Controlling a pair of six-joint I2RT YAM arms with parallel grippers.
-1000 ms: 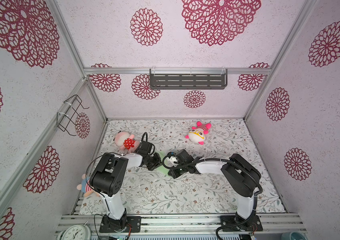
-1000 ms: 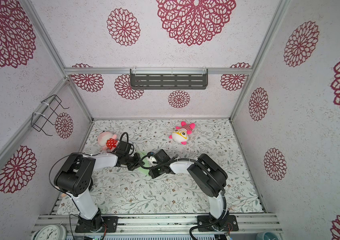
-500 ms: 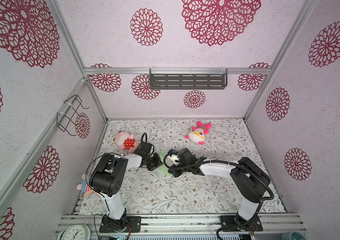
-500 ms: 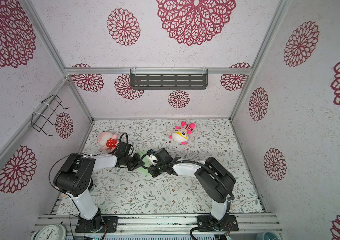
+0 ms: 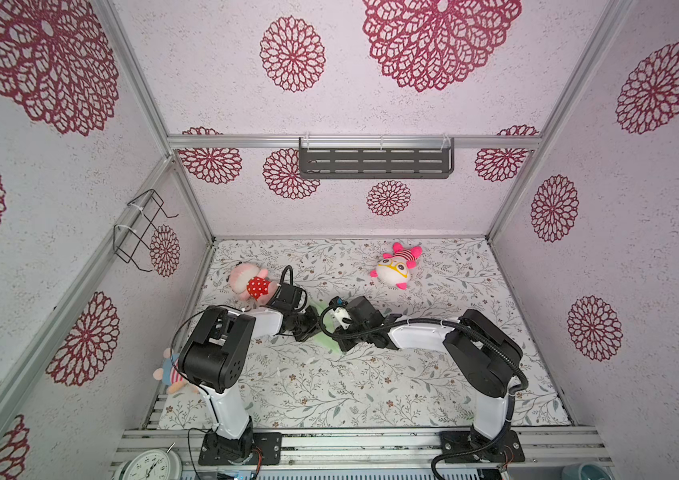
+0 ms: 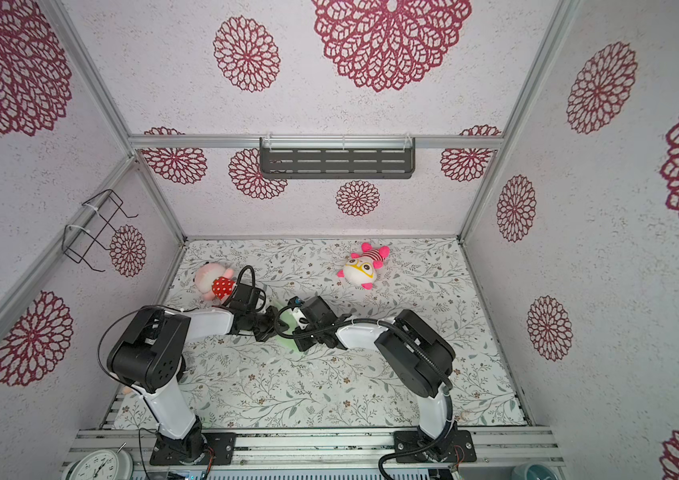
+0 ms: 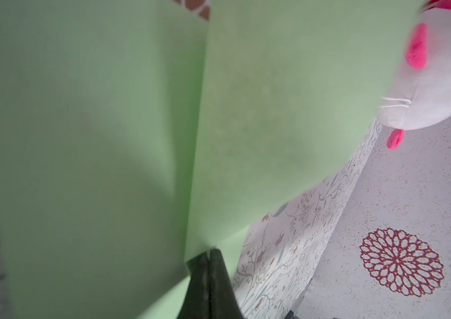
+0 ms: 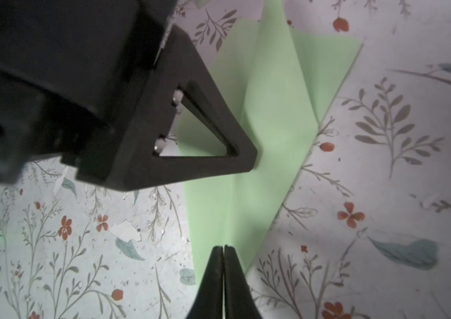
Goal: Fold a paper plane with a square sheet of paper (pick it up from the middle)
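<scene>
Right pincer: both halves are pressed flat together. You have it nipped on one end of the paper plane, right on the raised centre fold. The green wings spread out to either side of the tips and slope down toward the flowered table cover.

Left pincer: also closed tight, no gap. The plane's edge runs straight into its tips, so it is gripping the same paper. From the right wrist view you see this pincer clamped on the centre fold farther along, apart from the right one's tips. From the left wrist view the paper fills most of the picture, standing up close to the lens with one crease down its middle.

In both top views the plane shows only as slivers of pale green between the two pincer heads, which nearly meet at mid-table. Most of it is hidden under them.

A white and pink plush toy lies well apart toward the back wall. A toy in a red dotted dress lies just behind the left arm's wrist.
</scene>
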